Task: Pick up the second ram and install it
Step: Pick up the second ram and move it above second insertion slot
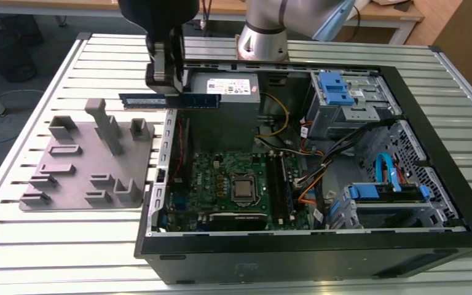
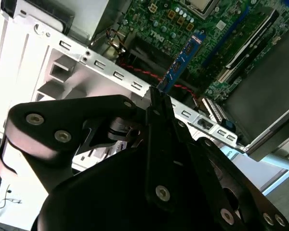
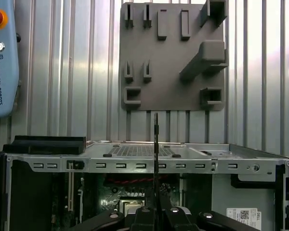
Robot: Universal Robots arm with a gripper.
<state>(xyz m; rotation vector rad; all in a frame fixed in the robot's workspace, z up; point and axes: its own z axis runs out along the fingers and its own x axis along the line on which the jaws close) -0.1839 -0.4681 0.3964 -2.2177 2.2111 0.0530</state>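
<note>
End effector point(image 1: 164, 92) grips the second ram point(image 1: 195, 101) level over the open computer case point(image 1: 302, 244) wall, grey fixture point(image 1: 80, 178) at the exterior view's left

The arm point(image 1: 262, 38) has a cylindrical joint housing in brushed silver-grey, fitted with a light-blue end cap point(image 1: 334, 19). The gripper point(image 1: 164, 91) is matte black, with a boxy body that narrows downward. In the second wrist view, black plate linkages point(image 2: 53, 125) with rounded ends are pinned by silver round-head screws point(image 2: 34, 119). The first wrist view shows matching screws.
</note>
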